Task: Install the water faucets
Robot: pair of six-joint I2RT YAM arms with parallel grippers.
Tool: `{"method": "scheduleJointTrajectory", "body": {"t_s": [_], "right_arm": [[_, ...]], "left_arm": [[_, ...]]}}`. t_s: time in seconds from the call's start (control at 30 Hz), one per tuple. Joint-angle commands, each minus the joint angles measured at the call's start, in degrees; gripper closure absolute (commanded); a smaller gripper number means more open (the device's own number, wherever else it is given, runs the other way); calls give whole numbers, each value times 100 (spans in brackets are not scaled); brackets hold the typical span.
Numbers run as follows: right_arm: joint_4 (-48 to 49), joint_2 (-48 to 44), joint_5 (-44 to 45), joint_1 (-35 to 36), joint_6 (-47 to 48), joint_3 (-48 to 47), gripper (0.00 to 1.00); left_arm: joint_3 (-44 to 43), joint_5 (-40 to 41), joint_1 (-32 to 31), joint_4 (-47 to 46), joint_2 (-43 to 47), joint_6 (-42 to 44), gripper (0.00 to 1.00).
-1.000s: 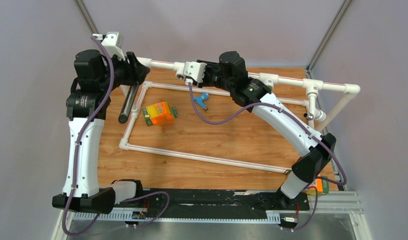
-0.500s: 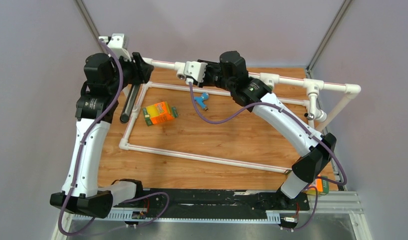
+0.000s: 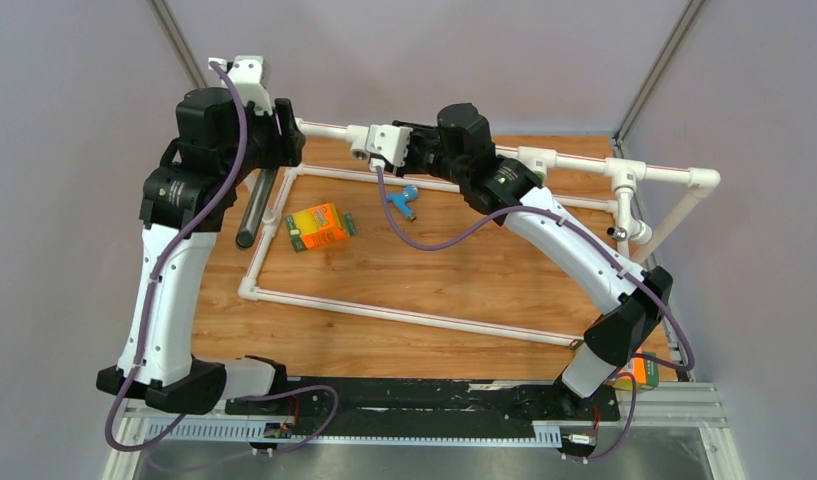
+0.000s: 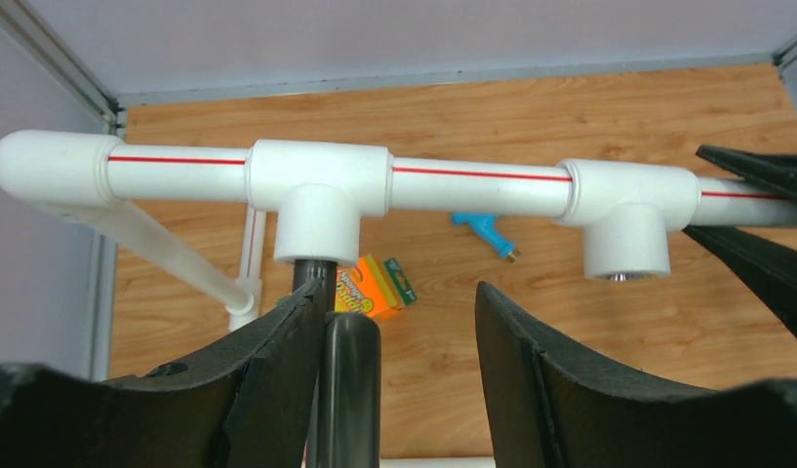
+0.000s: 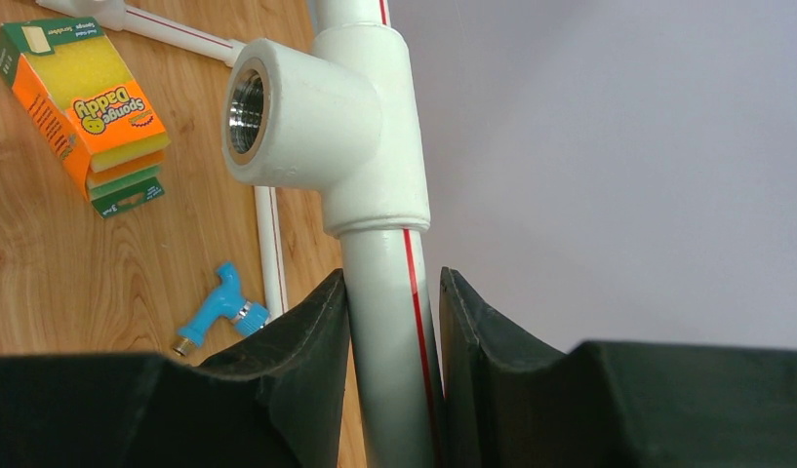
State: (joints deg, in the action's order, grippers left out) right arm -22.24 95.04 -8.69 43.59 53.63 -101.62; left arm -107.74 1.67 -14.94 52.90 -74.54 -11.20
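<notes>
Wooden tabletop [image 3: 434,270] in a grey-walled booth. A white plastic pipe frame stands on it, with its red-striped raised rail [image 3: 574,160] along the far side.

The long dark-grey tube faucet [image 4: 347,370] hangs under the rail, its top end up inside the mouth of the white tee socket [image 4: 318,210] nearest the rail's elbow. The left gripper [image 4: 399,292] sits just below the rail at that socket, jaws apart and wider than the tube. The tube stands between them, close to one finger; contact not resolvable. The right gripper [image 5: 392,292] is clamped on the rail itself, just beside a second tee socket [image 5: 297,107] with a metal-threaded mouth. A small blue plastic faucet [image 3: 404,200] lies flat on the table below the rail, near the right gripper. An orange cardboard sponge box [image 3: 319,225] lies beside it, toward the dark tube.
</notes>
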Motion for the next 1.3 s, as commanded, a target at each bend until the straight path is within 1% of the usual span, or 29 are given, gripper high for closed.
{"method": "scheduleJointTrajectory", "body": {"t_s": [0.0, 0.1, 0.17, 0.3, 0.4, 0.43, 0.53, 0.57, 0.63, 0.73, 0.87, 1.0, 1.17, 1.27], "right_arm": [[-896, 462, -555, 202, -766, 222, 100], [-896, 471, -555, 211, -766, 213, 100], [-896, 471, -555, 211, -766, 204, 100], [-896, 489, -555, 211, -775, 204, 100], [-905, 489, -564, 211, -775, 222, 100], [-905, 489, -555, 211, -775, 222, 100], [-914, 489, -537, 211, -766, 222, 100], [-905, 497, -546, 202, -775, 222, 100], [-905, 489, -546, 211, -775, 213, 100], [-905, 480, -555, 211, -775, 213, 100], [-914, 462, -546, 211, -766, 213, 100], [-914, 462, -564, 220, -775, 213, 100], [-905, 462, -546, 211, -766, 231, 100], [-905, 454, -546, 220, -766, 239, 100]], "left_arm": [[-177, 605, -587, 1011, 142, 381, 36], [-72, 1376, -966, 1037, 133, 592, 36], [-10, 1790, -1089, 1046, 107, 689, 36], [69, 2537, -1309, 1047, 28, 899, 36], [52, 2978, -1599, 767, 89, 1111, 36], [34, 3005, -1791, 643, 124, 1407, 36], [-176, 2848, -2004, 353, 221, 1551, 35], [-394, 2821, -2013, 378, 195, 1516, 35], [-720, 3118, -2004, 527, 90, 1350, 34], [-959, 3750, -2004, 922, -112, 1296, 33], [-836, 4016, -2004, 1274, -297, 1296, 32], [-722, 4060, -2004, 1442, -482, 1348, 32], [-450, 4209, -2004, 1153, -649, 1673, 33], [-361, 4577, -2004, 1125, -789, 1902, 35]]}}
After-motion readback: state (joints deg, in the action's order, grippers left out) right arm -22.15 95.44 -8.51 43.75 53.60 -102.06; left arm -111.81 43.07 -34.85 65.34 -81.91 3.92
